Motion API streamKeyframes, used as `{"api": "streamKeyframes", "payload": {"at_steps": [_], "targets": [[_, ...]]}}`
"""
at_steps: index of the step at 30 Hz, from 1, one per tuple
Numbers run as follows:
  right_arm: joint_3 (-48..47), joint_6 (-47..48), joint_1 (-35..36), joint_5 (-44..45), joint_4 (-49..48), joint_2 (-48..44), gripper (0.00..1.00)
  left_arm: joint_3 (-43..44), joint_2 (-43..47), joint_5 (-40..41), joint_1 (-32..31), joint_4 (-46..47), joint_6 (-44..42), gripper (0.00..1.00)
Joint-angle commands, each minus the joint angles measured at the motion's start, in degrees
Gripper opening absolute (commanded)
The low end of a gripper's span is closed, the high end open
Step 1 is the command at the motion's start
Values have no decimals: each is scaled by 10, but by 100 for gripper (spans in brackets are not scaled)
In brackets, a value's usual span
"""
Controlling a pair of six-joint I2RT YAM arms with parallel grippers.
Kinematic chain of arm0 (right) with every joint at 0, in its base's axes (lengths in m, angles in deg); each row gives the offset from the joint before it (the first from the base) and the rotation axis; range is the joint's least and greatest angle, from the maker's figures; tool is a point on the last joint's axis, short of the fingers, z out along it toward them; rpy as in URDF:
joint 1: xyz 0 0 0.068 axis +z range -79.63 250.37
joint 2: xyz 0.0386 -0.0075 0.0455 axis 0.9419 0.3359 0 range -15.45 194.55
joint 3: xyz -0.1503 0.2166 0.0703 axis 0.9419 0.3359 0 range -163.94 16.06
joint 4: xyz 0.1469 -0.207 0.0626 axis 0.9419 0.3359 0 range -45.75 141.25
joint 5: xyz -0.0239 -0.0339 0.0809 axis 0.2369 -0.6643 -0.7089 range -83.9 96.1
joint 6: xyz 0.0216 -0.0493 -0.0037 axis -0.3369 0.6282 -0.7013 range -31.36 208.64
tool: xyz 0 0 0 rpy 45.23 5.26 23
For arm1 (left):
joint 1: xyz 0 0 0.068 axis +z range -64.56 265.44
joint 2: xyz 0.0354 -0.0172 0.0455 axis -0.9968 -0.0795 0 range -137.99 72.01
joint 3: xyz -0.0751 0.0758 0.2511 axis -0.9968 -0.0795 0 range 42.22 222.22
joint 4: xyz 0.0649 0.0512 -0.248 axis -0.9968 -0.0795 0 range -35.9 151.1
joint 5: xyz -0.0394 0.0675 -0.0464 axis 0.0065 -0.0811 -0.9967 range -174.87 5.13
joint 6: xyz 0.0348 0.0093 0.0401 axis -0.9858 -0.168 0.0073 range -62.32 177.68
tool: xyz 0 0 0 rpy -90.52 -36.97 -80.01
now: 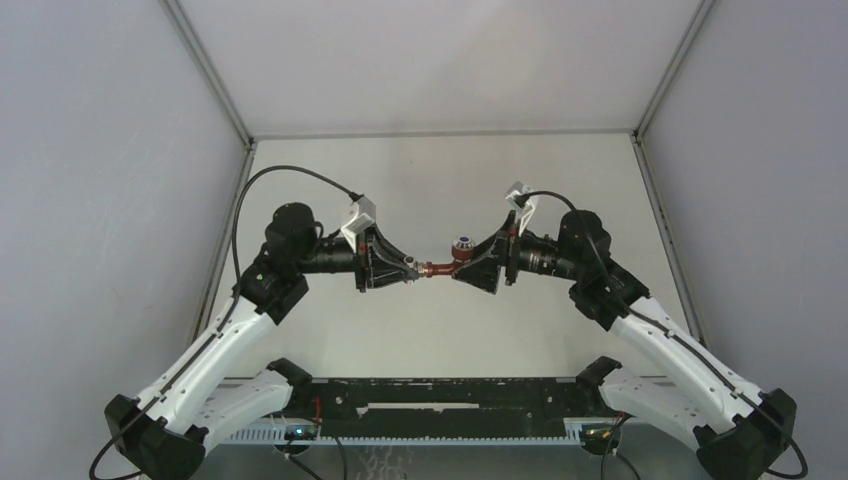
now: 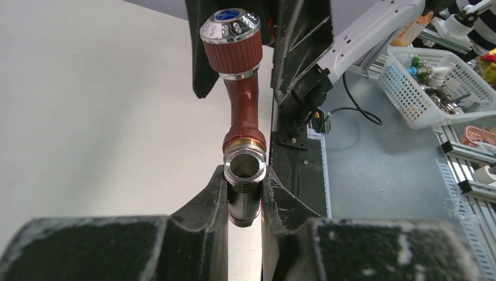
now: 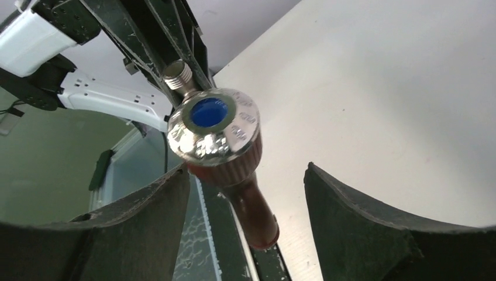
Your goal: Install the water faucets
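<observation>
Surface: plain white table (image 1: 440, 180), matte, closed in by grey walls (image 1: 100, 150) on three sides. A black rail (image 1: 440, 400) runs along the near edge between the two arm bases. The left wrist view shows a grey bench beyond the table edge, carrying a white basket (image 2: 409, 111) of small mixed parts, too small to identify.

Both arms reach inward and meet above the middle of the table, tips nearly nose to nose.

Left gripper (image 1: 410, 270): closed narrow on the fitting (image 2: 244, 167), a short silvery threaded tube. Both pads press its sides and its open mouth faces up.

Faucet (image 2: 241, 111): a reddish-brown bent pipe lying in line between the two grippers, raised off the table. Its brass collar sits against the side of the fitting. Whether the threads are engaged cannot be told. At the far end is the knob (image 3: 213, 132), ribbed red-brown with a chrome cap and a blue centre.

Right gripper (image 3: 248, 172): jaws wide, straddling the faucet. In the right wrist view the pipe runs down between the fingers (image 3: 351, 216) and the knob stands just past their tips. One finger is clearly apart from the pipe. The other sits close by the knob, and contact there cannot be judged. The threaded end of the fitting shows just behind the knob in the same view.
</observation>
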Motion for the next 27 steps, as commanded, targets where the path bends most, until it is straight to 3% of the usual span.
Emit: {"api": "streamKeyframes", "payload": {"at_steps": [1, 4, 7, 9, 11, 13, 15, 16, 19, 21, 27], "targets": [[-5, -58, -15, -70, -95, 25, 70, 29, 18, -24, -1, 54, 14, 0], [-6, -140, -47, -150, -140, 58, 40, 22, 23, -24, -1, 51, 1, 0], [-10, -238, -79, -213, -164, 86, 18, 24, 25, -18, -1, 25, -25, 0], [-18, -308, -94, -254, -162, 113, 7, 28, 24, -8, -1, -1, -50, 0], [-21, -395, -102, -280, -159, 139, 4, 33, 22, 3, -2, -30, -70, 0], [-19, -441, -98, -287, -149, 153, 8, 38, 21, 10, -2, -47, -81, 0], [-15, -463, -95, -280, -144, 146, 26, 41, 21, 16, -2, -54, -93, 0], [-15, -461, -96, -278, -148, 137, 39, 42, 22, 22, -2, -59, -99, 0], [-40, -333, -107, -224, -71, 85, 95, 51, 27, 35, -2, -79, -109, 0], [-63, -226, -118, -155, 55, 56, 99, 54, 30, 30, -2, -81, -105, 0], [-54, -51, -133, -41, 95, -22, 100, 81, 22, 8, 4, -75, -31, 0]]}}
